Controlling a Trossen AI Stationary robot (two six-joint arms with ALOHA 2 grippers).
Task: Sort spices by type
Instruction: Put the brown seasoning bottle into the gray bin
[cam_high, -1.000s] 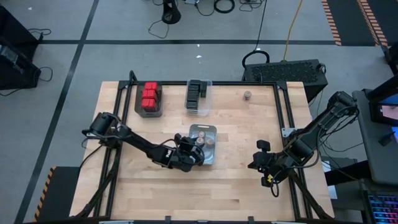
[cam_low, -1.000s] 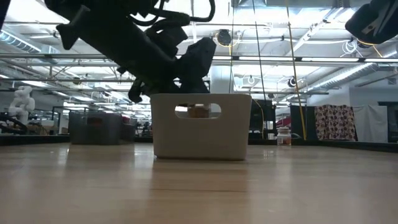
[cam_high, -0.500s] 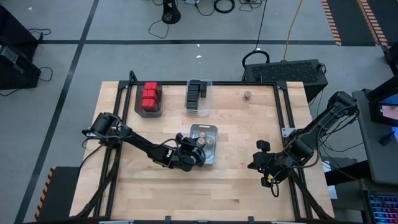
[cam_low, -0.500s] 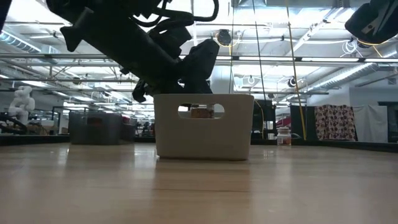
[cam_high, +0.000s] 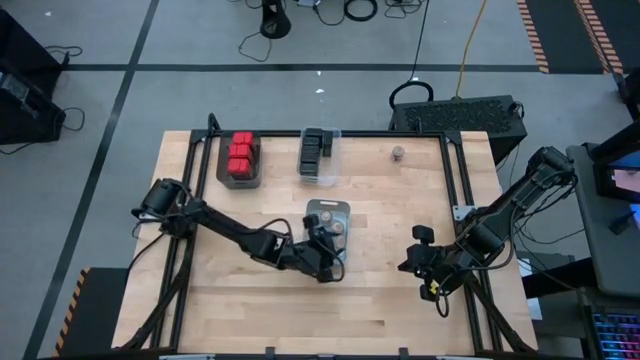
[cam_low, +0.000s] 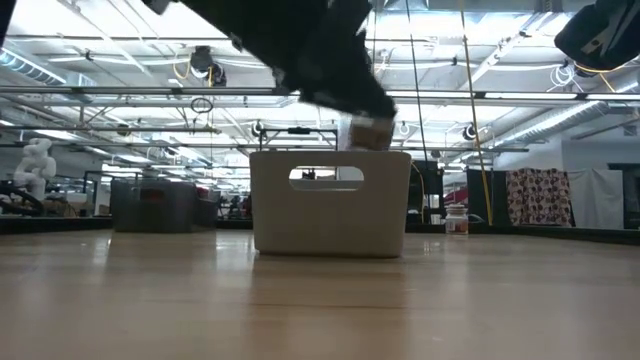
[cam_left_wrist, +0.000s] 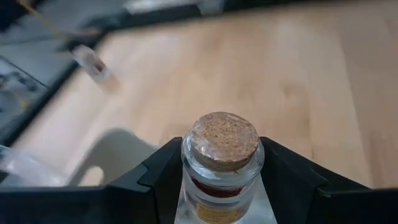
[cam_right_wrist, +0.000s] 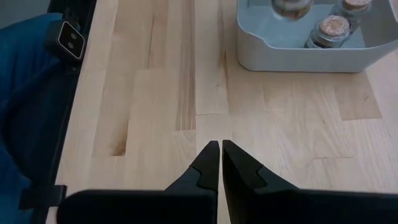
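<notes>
The wooden table (cam_high: 380, 290) is being occupied by both dark arms and three containers. The left arm is being stretched from the table's left edge toward the middle, where the pale bin (cam_high: 328, 232) is being stood; in the low view its white wall with a slot handle (cam_low: 328, 200) is being shown side-on. Two trays are being kept along the far edge: one is being filled with the red boxes (cam_high: 240, 156), and just beside it another is being filled with the black boxes (cam_high: 316, 152).

The left gripper (cam_high: 322, 252) is being held over the near end of the pale bin, and its fingers (cam_left_wrist: 292, 180) are being pressed against both sides of a cork-topped jar (cam_left_wrist: 222, 167), which is being gripped upright; in the low view that jar (cam_low: 372, 131) is being carried just above the bin's rim. Other cork-topped jars (cam_right_wrist: 328, 30) are being kept inside the bin. One more small jar (cam_high: 398, 153) is being left alone near the far right corner of the table, well apart from the trays.

The right gripper (cam_right_wrist: 219, 163) is being rested near the table's right edge, with its fingers being pressed together on nothing.
</notes>
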